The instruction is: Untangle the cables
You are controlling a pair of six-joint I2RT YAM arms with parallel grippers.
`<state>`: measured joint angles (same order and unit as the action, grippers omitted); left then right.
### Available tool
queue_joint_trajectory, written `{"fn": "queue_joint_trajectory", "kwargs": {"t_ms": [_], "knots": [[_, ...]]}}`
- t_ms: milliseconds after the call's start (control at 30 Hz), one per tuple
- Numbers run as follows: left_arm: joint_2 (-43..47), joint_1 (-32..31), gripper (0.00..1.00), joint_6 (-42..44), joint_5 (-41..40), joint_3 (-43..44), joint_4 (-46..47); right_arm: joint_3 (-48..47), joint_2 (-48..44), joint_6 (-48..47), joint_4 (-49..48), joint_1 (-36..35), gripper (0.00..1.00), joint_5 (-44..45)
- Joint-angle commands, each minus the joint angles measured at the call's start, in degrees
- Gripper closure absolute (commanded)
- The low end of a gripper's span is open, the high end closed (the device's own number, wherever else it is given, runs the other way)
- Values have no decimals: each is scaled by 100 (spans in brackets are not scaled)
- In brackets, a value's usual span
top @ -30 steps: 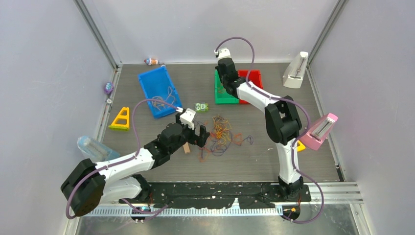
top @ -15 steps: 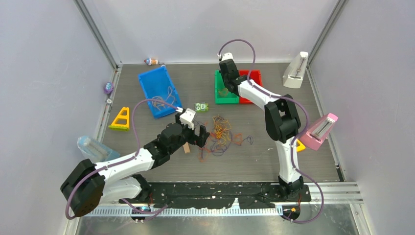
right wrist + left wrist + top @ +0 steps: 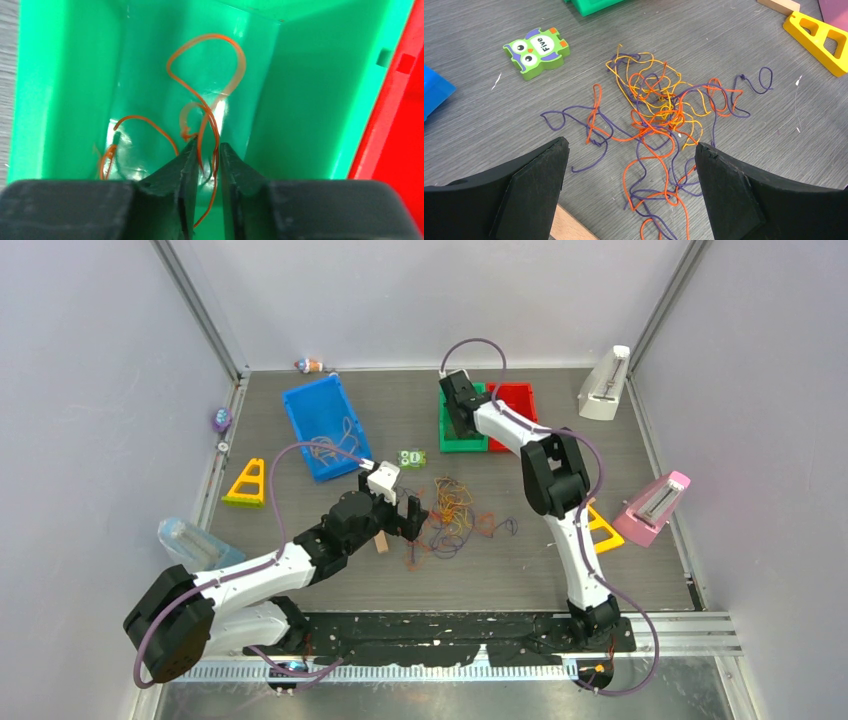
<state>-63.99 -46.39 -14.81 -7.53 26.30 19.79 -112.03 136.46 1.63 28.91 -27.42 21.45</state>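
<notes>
Wide apart, left gripper (image 3: pixel 631 145) over cables (image 3: pixel 659 110) — right gripper (image 3: pixel 206 147) barely parted around one orange strand (image 3: pixel 205 35).

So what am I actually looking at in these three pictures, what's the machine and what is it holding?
Two robot arms bolted to a table, each ending in a two-finger gripper. The wide picture looks down from above; the other two come from wrist cameras. The left gripper hangs wide open, empty, over a tangle of thin orange, yellow and purple cables, near a green owl block. The right gripper reaches into a green bin, jaws barely apart around an orange cable.
</notes>
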Motion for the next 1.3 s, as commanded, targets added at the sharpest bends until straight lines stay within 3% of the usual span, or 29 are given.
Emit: {"fn": "queue_joint_trajectory", "kwargs": {"t_ms": [0, 367, 667, 1000, 1067, 1267], "knots": [[169, -19, 2, -12, -169, 20, 122, 13, -399, 243, 192, 115, 69, -294], [199, -19, 2, 22, -189, -2, 111, 604, -1523, 392, -502, 115, 56, -508], [164, -19, 2, 39, -136, 11, 121, 2313, -3310, 353, -1528, -53, 34, -245], [-151, -27, 2, 52, 300, 251, -77, 4321, -5450, 848, -796, -434, 18, -497], [-162, -28, 2, 49, 396, 263, -137, 4857, -5912, 1040, -658, -439, 1, -534], [-255, -134, 2, 115, 466, 407, -526, 6060, -6856, 1642, -154, -448, 5, -721]]}}
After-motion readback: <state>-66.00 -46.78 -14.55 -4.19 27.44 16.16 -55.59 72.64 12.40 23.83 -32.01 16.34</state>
